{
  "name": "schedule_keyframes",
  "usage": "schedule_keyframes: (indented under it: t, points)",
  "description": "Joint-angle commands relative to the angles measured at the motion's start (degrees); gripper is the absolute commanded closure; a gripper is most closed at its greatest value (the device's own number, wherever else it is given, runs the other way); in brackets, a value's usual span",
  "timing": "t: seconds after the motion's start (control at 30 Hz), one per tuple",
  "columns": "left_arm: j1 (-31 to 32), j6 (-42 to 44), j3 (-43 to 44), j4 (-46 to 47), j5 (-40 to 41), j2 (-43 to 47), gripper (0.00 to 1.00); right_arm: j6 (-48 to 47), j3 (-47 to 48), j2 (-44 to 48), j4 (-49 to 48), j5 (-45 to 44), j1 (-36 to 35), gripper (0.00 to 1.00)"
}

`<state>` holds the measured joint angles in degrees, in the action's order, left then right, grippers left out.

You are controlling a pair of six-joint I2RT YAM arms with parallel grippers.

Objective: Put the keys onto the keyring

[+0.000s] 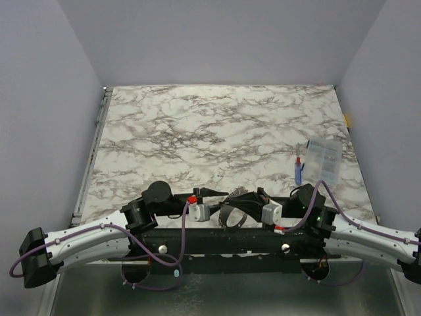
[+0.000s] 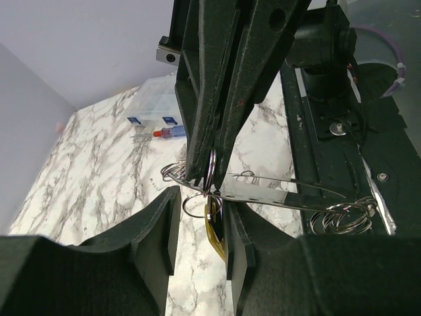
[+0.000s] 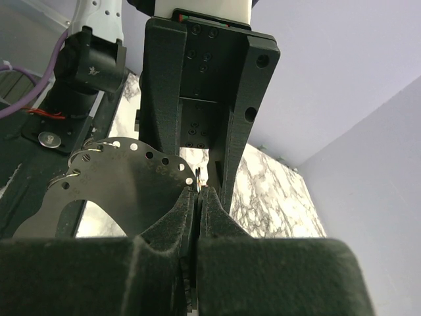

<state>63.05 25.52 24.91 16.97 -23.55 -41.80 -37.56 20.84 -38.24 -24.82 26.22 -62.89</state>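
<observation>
Lilac walls [image 1: 217, 39] box in the marble table [image 1: 217, 125], and your two arms meet low at its near edge, tips almost nose to nose. Your right gripper [image 3: 197, 197] is pinched fully closed, pads pressed together, with the thin silvery keyring [image 2: 211, 164] caught between the tips. From the left wrist view you see the loop standing on edge right at those tips. Your left gripper [image 2: 202, 212] sits just beneath it with the jaws a moderate gap apart, clamping nothing. One brass-gold key [image 2: 214, 229] hangs in that gap, close against the finger on the right of that view and clear of the other one. You cannot tell whether the key is threaded on the loop or only sits below it. A flat metal disc [image 3: 125, 187] with a row of small holes along its rim sits beside the pinch point, seen edge-on from the left wrist. Several spare wire rings [image 3: 77, 161] hang from the holes on its far side. Well away on the right of the table, a blue-and-red pen-like stick [image 1: 298, 170] lies just beside a clear plastic box [image 1: 324, 160].
</observation>
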Motion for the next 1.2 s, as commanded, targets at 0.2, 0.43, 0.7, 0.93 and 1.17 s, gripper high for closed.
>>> schedule_keyframes:
  t: [0.2, 0.43, 0.7, 0.93, 1.17]
  points:
    - [0.23, -0.47, 0.14, 2.36, -5.36, 0.52, 0.56, -2.05, 1.48, -1.56, -0.2, -3.16, -0.13, 0.99]
    - [0.24, -0.52, 0.05, 2.36, -2.51, 1.64, 0.51, -0.53, 1.18, -0.17, -1.11, -2.59, -0.14, 0.99]
    - [0.23, -0.81, 0.23, 2.72, 0.24, 2.98, 0.56, -0.17, 0.66, -0.07, -0.85, -3.27, -0.12, 0.99]
    - [0.27, -1.17, -0.03, 3.22, 0.46, 3.17, 0.43, -0.03, 0.91, -0.17, -0.38, -3.03, -0.12, 1.0]
    - [0.15, -1.52, -0.03, 3.42, 1.26, 3.35, 0.57, -0.05, 0.96, -0.34, -0.32, -2.63, -0.12, 0.99]
